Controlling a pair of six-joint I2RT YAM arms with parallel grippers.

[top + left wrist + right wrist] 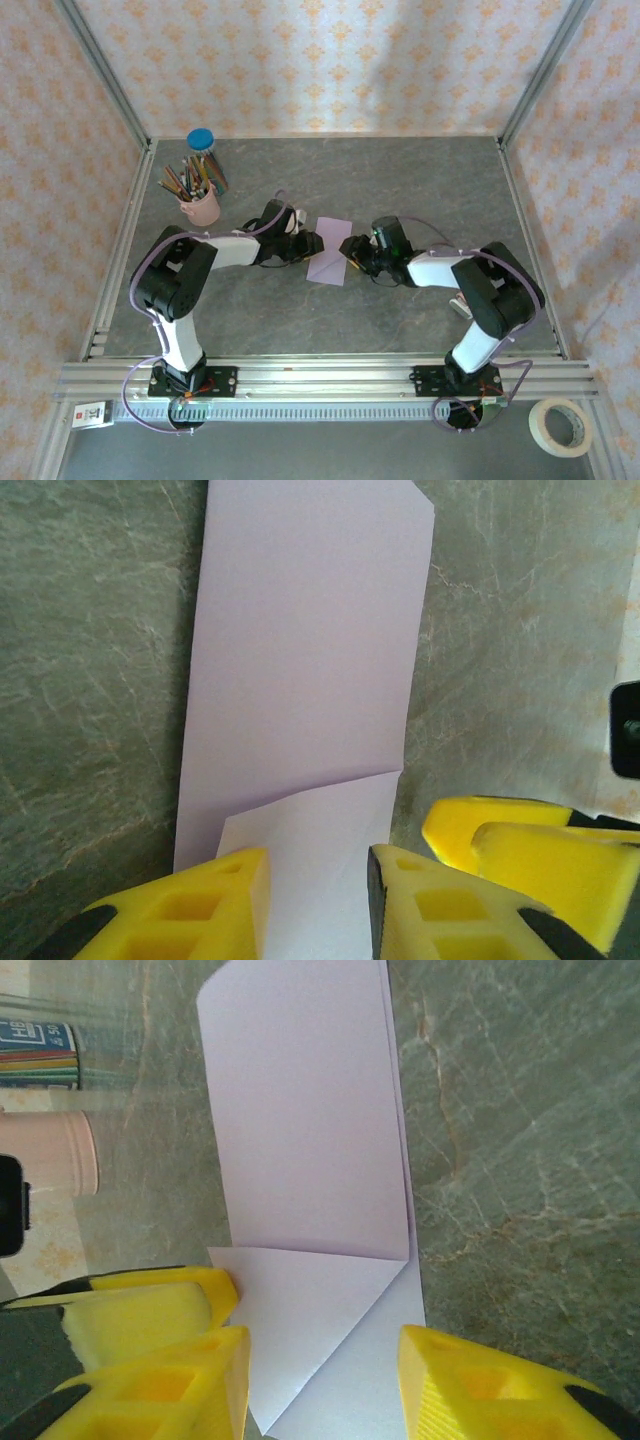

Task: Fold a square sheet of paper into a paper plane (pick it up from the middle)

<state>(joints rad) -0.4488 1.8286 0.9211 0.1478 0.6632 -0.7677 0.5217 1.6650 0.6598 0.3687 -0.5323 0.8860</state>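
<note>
From above, the sheet of paper (327,266) lay flat at the middle of the table (430,190), folded to a narrow strip, well apart from the pink pencil cup (203,207) near the far left corner. The left gripper (313,246) and right gripper (351,248) closed in on it from its two long sides.

In the left wrist view, the left claw stood open, its fingers (215,905) straddling the strip where a corner flap (315,825) was turned in.

In the right wrist view, the right claw gaped too, over a triangular flap (300,1305).

The paper looked thin, light and limp, likely to skate on the smooth top and to crumple under a hard pinch. A flap's free edge, or the strip's middle pinned by the other pad, seemed the safest hold.
</note>
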